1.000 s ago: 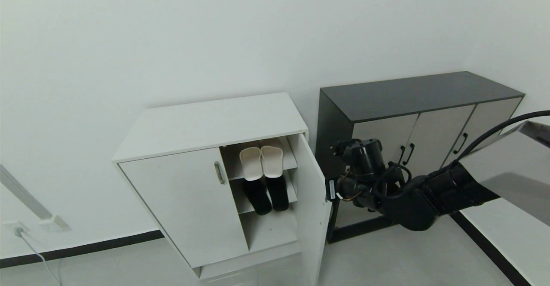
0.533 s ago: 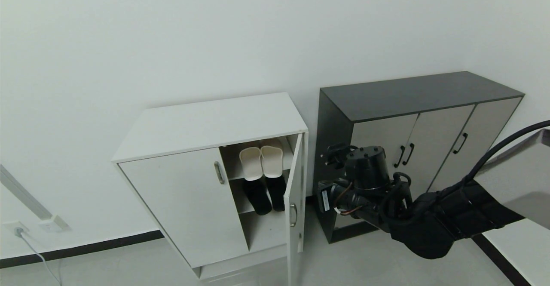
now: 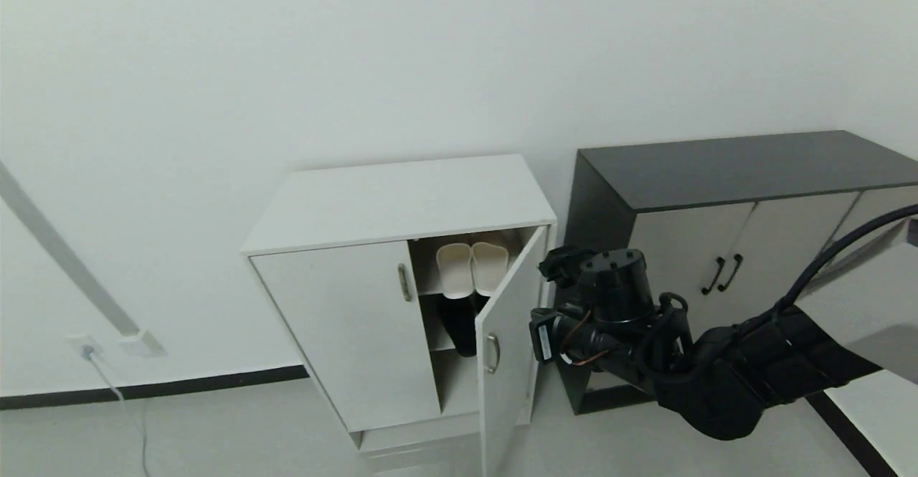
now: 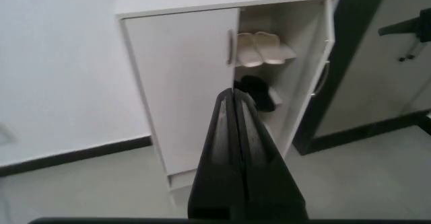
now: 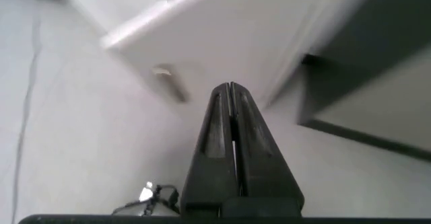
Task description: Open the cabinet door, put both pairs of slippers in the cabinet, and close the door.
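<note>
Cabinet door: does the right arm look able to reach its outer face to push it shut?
Probably yes. The right gripper, shut, points at the partly open cabinet door from close by, with nothing between them.

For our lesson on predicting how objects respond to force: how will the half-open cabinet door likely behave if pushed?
The door probably swings as one rigid panel about its hinged side, as it stands flat and unbent. It looks thin, so likely light: a gentle push should do. Its smooth face may let the shut right gripper slide.
</note>
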